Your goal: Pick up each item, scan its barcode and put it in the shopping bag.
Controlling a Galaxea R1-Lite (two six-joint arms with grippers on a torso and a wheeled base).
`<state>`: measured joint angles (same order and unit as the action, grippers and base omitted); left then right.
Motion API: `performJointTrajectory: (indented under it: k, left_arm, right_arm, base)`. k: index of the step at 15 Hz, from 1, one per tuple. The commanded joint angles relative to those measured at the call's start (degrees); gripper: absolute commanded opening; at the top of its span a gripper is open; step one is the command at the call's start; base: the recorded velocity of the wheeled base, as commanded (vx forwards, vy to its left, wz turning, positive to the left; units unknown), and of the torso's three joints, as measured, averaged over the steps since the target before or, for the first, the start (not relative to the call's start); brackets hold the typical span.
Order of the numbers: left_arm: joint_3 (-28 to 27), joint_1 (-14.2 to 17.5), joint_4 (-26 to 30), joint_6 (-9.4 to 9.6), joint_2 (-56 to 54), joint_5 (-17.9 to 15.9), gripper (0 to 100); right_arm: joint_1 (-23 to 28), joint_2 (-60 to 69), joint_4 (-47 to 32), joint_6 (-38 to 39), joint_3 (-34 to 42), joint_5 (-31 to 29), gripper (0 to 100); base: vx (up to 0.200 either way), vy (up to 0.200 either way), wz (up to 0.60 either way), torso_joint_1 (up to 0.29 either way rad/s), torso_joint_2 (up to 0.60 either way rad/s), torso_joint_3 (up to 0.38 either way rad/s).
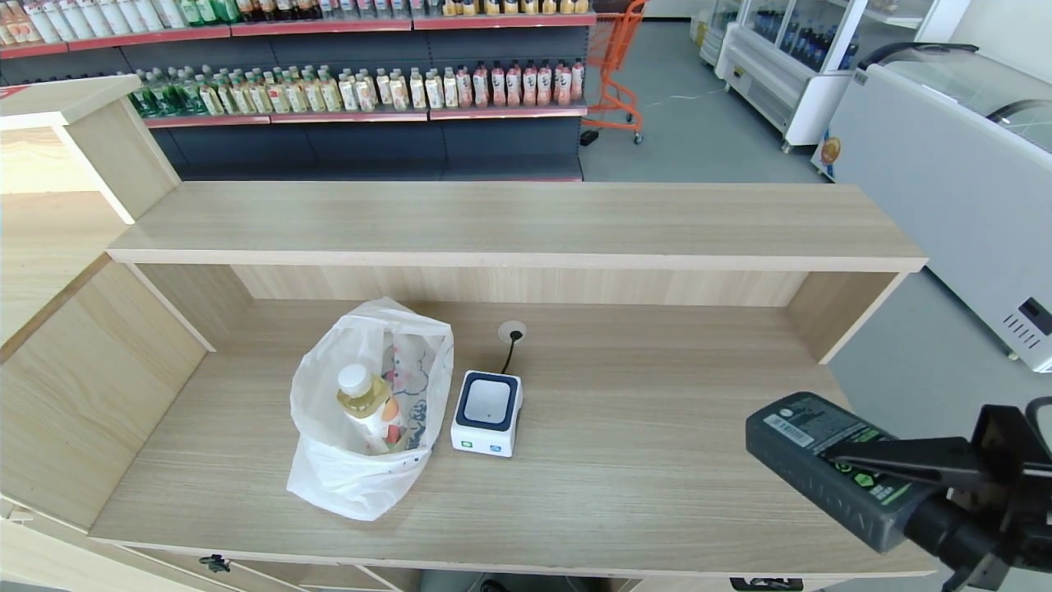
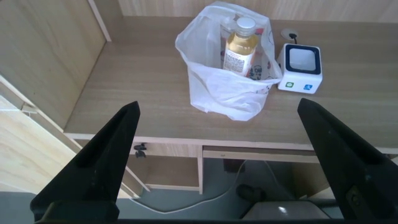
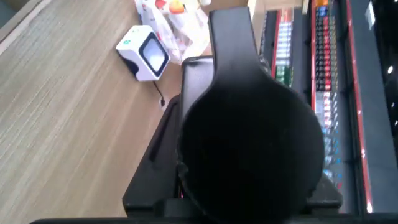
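a: anything in the right gripper [image 1: 855,485]?

b: yes, clamped on a dark grey canister [image 1: 809,456], held tilted in the air above the near right corner of the wooden counter [image 1: 657,427], with a barcode label on the upper side. seen end-on from the right wrist as a dark round shape

a: and the left gripper [image 2: 217,107]?

b: spread wide, gripping nothing, hanging out in front of the counter's near edge, well apart from the white shopping bag [image 1: 362,485]

a: where on the counter for the bag?

b: left of centre, standing open, with a capped bottle [image 1: 366,403] of yellowish drink upright inside, next to some printed packaging. touching or just beside the white scanner [image 1: 487,411] on the right; cannot tell which

a: facing which way, the scanner?

b: window up, with a black cable [image 1: 509,353] running back to a round hole [image 1: 512,331] in the counter. well apart from the canister
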<state>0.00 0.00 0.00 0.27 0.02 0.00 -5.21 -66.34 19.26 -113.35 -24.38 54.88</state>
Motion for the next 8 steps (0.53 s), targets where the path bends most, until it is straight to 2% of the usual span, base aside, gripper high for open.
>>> performJointTrajectory:
  k: [1,2,4,5,6,8]
  left_arm:
    - [0.0,0.0,0.0,0.0,-0.02,0.0,100]
    - [0.0,0.0,0.0,0.0,-0.02,0.0,100]
    - [0.0,0.0,0.0,0.0,-0.02,0.0,100]
    - [0.0,0.0,0.0,0.0,-0.02,0.0,100]
    - [0.0,0.0,0.0,0.0,-0.02,0.0,100]
    - [0.0,0.0,0.0,0.0,-0.02,0.0,100]
  right_arm:
    - [1.87,5.17,-4.06,6.82,0.47,-2.06,0]
    - [1.95,3.5,-4.85,13.15,-0.76,-3.99,0]
    - [2.83,3.06,-4.67,33.19,-1.81,-10.67,0]
    - [3.97,4.82,-3.53,52.62,-1.9,-16.47,0]
    - [3.36,5.26,-1.6,67.91,-1.81,-20.17,0]
    - [-0.68,4.2,2.62,107.55,-2.51,-23.68,0]
  base:
    - [0.0,0.0,0.0,0.0,0.0,0.0]
    - [0.0,0.0,0.0,0.0,0.0,0.0]
    - [0.0,0.0,0.0,0.0,0.0,0.0]
    - [0.0,0.0,0.0,0.0,0.0,0.0]
    - [0.0,0.0,0.0,0.0,0.0,0.0]
    - [0.0,0.0,0.0,0.0,0.0,0.0]
